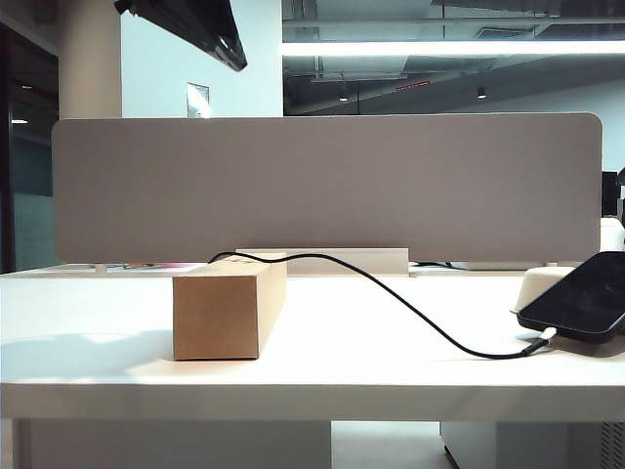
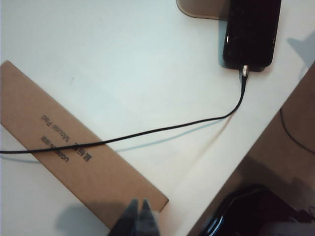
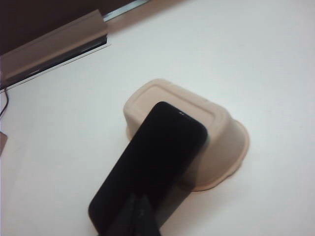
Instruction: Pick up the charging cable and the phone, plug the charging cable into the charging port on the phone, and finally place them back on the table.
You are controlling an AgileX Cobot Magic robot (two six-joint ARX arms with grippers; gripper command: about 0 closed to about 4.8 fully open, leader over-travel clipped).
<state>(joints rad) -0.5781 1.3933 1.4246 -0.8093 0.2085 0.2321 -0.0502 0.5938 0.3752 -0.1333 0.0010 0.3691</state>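
Observation:
The phone leans screen-up on an overturned beige tray at the table's right end. The charging cable runs from the cardboard box across the table, and its silver plug sits in the charging port at the phone's lower end. My left gripper hangs shut and empty above the box's near end. My right gripper is shut and empty, hovering over the phone's lower part. Only the left gripper shows in the exterior view.
A grey fabric divider panel closes off the back of the table. The cable lies over the box's top. The table's front edge runs close to the phone, with a dark object below it on the floor side.

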